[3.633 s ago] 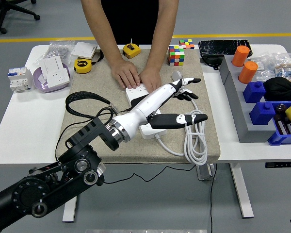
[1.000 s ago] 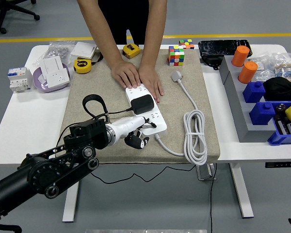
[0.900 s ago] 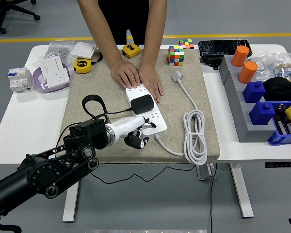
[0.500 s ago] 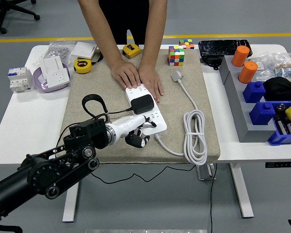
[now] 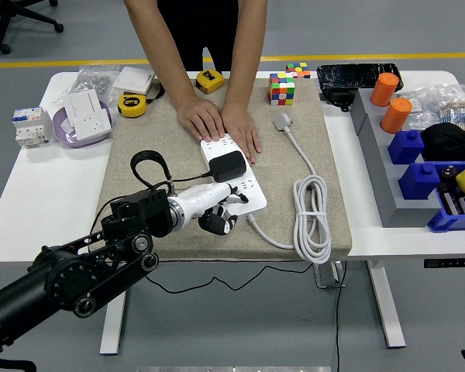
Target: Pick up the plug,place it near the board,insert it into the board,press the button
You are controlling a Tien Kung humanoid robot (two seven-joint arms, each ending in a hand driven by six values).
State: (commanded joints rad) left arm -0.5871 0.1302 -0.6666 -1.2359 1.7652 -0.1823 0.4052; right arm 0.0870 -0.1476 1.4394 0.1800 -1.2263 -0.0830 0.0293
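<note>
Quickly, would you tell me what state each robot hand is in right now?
Left hand: fingers curled at the near end of the power strip, holding nothing.
Right hand: not in view.

left arm [image 5: 85, 271]: black jointed links, round silver joint caps; black cable loop; white forearm, black-tipped left hand [image 5: 217, 211]

My left hand [image 5: 215, 208] is resting at the near end of the board [image 5: 232, 180], which is lying on the mat [image 5: 139, 139]. The plug [image 5: 227, 165] is sitting in the board. A person's hands [image 5: 221, 124] are pressing on its far end; the coiled cable [image 5: 311, 213] is lying to its right.
</note>
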